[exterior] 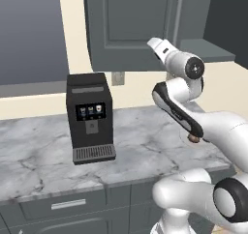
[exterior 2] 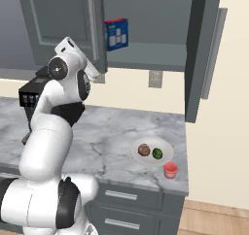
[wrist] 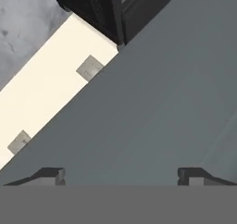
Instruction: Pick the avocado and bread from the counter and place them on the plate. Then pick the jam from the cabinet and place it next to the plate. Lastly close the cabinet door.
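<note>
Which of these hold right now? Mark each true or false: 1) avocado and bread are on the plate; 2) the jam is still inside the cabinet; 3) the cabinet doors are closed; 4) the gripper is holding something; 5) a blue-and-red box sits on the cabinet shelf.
1) True: the avocado and the bread both lie on the plate.
2) False: the jam stands on the counter beside the plate.
3) False: the cabinet stands open, both doors swung out.
4) False: the gripper is open and empty, facing a grey cabinet door.
5) True: the box sits on the shelf.
</note>
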Controlling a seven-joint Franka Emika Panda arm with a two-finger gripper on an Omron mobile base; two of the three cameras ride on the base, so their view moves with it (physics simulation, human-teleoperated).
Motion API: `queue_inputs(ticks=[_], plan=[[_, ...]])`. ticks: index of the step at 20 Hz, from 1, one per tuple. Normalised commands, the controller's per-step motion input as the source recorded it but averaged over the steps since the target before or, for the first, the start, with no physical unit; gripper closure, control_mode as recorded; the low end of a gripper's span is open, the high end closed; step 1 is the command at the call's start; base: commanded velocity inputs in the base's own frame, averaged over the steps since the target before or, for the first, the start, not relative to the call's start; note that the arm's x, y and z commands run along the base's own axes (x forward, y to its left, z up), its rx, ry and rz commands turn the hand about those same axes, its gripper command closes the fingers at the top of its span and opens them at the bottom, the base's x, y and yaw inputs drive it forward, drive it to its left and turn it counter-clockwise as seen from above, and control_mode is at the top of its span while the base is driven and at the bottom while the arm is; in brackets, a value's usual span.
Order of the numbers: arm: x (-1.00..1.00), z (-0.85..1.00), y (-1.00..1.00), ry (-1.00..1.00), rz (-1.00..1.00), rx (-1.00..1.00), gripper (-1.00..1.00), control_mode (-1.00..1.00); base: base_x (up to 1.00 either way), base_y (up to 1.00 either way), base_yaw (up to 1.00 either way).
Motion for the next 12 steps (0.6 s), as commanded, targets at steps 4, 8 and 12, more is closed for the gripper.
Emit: queue_inputs(ticks=[4,8,12], plan=[[1.00,-0.13,-0.52,0.12,0.21,0.04,-1.00,-1.00,0.00,0.00,0.00],[0.95,-0.09,-0.21,0.12,0.09,0.00,-1.00,-1.00,0.00,0.00,0.00],[0.37,-0.03,-0.01,0.07,0.02,0.00,-1.00,-1.00,0.00,0.00,0.00]])
